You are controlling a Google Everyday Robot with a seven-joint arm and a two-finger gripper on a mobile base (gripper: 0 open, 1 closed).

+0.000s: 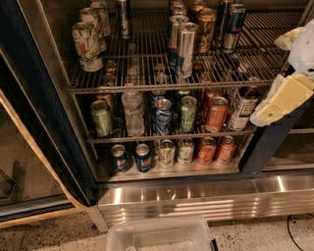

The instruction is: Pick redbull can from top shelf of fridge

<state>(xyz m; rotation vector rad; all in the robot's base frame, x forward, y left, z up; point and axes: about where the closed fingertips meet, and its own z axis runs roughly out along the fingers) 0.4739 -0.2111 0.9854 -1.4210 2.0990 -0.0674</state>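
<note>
Approach stage, grasp not yet made. The gripper (280, 95) hangs at 3 o'clock in the view, outside the fridge (29, 103) and in front of its right-hand post. It sits at about the level of the front rail of the top shelf (147, 66). Nothing is seen held in it, and it is fully open.

The redbull can (234, 24) stands upright at 1 o'clock, well back on the top shelf and toward 11 o'clock from the gripper. The brown-gold can (206, 29) is just beside the redbull can at its 9 o'clock, and a dark can (223, 14) sits close behind. Two tall silver cans (185, 49) stand nearer the shelf's front, toward 8 o'clock from the target.

A sound approach would probably clear the front rail first, then enter from the open right side. The gripper would best close on mid-body and lift the can straight off the wires before backing out, so the neighbours are not tipped.
</note>
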